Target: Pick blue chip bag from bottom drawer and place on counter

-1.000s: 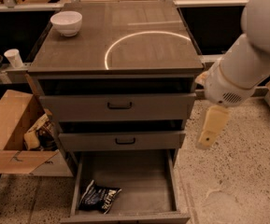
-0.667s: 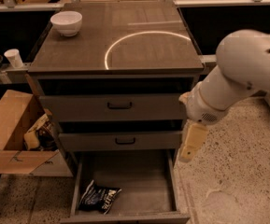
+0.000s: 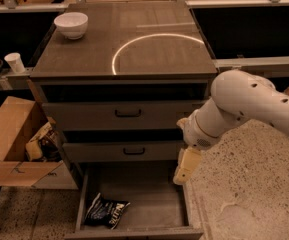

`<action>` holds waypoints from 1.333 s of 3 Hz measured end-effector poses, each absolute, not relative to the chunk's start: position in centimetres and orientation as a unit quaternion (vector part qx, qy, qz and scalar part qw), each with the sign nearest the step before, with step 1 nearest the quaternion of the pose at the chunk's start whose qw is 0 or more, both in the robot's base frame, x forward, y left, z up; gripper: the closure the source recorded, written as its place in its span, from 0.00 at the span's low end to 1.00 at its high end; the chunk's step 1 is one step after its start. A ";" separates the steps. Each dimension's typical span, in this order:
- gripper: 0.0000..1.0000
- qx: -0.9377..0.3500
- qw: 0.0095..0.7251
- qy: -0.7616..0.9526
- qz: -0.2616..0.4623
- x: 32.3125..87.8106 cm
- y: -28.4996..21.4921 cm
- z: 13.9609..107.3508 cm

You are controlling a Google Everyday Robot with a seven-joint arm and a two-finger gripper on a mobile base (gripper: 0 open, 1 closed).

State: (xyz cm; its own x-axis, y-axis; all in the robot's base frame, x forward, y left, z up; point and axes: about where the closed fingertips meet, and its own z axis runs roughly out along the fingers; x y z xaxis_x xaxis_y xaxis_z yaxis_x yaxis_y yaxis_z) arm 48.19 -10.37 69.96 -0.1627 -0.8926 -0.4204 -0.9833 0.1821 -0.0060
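The bottom drawer (image 3: 151,196) of the cabinet stands pulled out, a shallow grey tray with low walls. It holds one thing: the blue chip bag (image 3: 105,211), lying flat and crinkled on the drawer floor in the front left corner, close to the left wall and the front wall. The rest of the drawer floor is bare grey metal.

The gripper (image 3: 185,166) hangs just above the drawer's right wall, toward the back of the drawer, pointing down. It is well apart from the bag, which lies across the drawer on the other side. Whether the gripper is spread or pressed together cannot be told from here. The white arm (image 3: 244,101) reaches in from the right of the drawer.

Directly above the drawer are two shut drawer fronts, the lower one (image 3: 133,151) and the upper one (image 3: 128,115), each with a black handle. Above them is the counter (image 3: 84,49), dark and flat, with a pale arc (image 3: 134,41) across it. A white bowl (image 3: 71,24) sits at its back left corner; what is inside it cannot be seen.

Left of the drawer an open cardboard box (image 3: 9,129) rests on the floor, with crumpled yellowish packaging (image 3: 38,145) in it. Higher up on that side stands a white paper cup (image 3: 15,62)
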 end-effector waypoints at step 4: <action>0.00 -0.634 0.114 0.732 0.222 44.6 1.9 51.4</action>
